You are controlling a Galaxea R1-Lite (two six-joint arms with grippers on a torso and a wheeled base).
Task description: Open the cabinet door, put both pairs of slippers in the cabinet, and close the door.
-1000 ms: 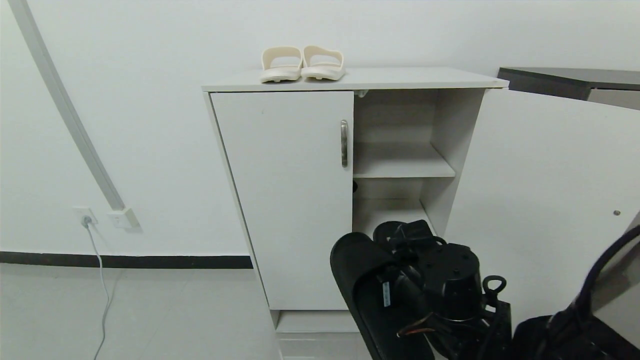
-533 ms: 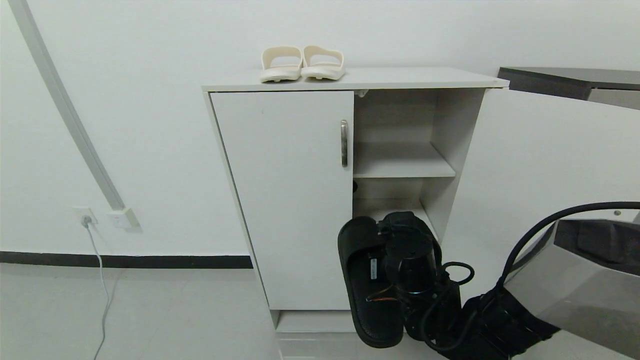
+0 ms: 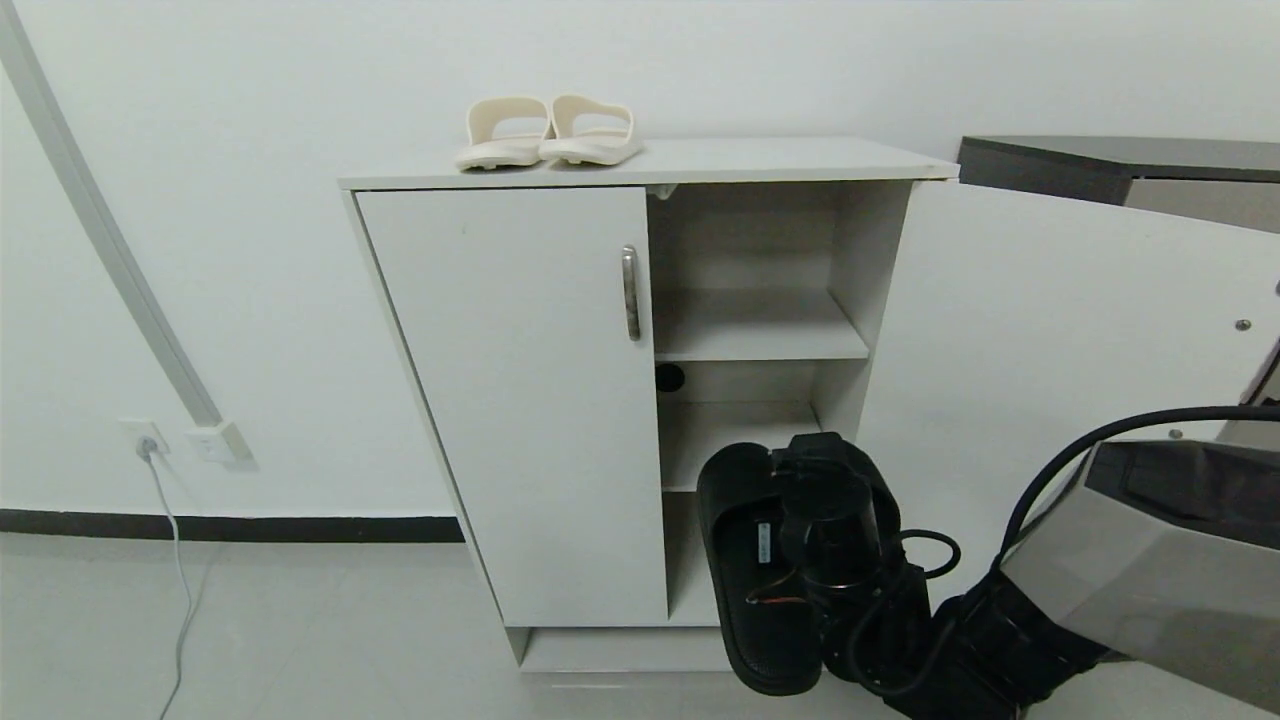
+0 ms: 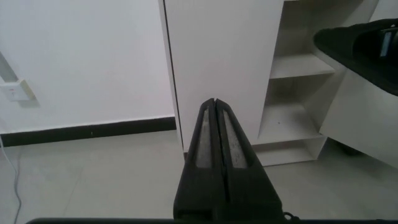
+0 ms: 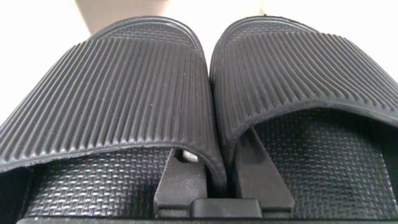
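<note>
While the right gripper (image 5: 221, 177) clamps the inner edges of the black slippers (image 3: 760, 580) together, one finger (image 5: 183, 183) inside each shoe, the pair hangs just in front of the open right half of the cabinet (image 3: 640, 165), toes up near the front edge of the middle shelf (image 3: 740, 430). Whether the toes have crossed into the opening cannot be told. A small white label (image 3: 763, 540) sits on the nearer black slipper; its print is too small to read. The ribbed straps lie side by side in the right wrist view.

The left gripper (image 4: 214, 124) has its fingers pressed flat together with nothing between them, above the floor (image 3: 250, 620) in front of the cabinet.

The cream slippers (image 3: 548, 132) stand side by side on the cabinet top, towards its left back corner. The left door (image 3: 510, 400) is closed, its metal handle (image 3: 630, 293) at the inner edge; the right door (image 3: 1050, 350) is swung wide open. An upper shelf (image 3: 755, 325) is bare, and a round hole (image 3: 669, 377) shows in the back panel below it.

The cabinet stands against a white wall (image 3: 200, 200) with a black baseboard (image 3: 230, 527) on a pale grey floor. A grey conduit (image 3: 100, 230) slants down to a small box (image 3: 218, 442) beside a socket (image 3: 140, 437), from which a cable (image 3: 175, 570) drops. A dark grey counter (image 3: 1120, 165) shows behind the open door.
</note>
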